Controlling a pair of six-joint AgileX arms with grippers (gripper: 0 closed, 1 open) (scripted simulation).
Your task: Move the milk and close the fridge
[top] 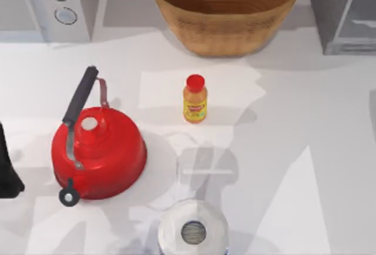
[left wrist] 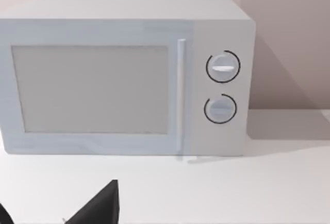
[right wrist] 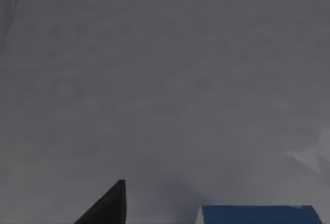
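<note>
The fridge (top: 343, 11) sits at the table's far right corner, and in the right wrist view the milk (right wrist: 258, 214) shows just its blue top against a grey surface, beside one dark fingertip (right wrist: 105, 206) (can't tell if the right gripper actually has hold of it). The left arm is parked at the left edge (top: 9, 167), facing the microwave (left wrist: 124, 77). Mid-table: red kettle (top: 97, 149), orange bottle (top: 195, 98), wicker basket (top: 226, 11), paper roll (top: 192, 231)
</note>
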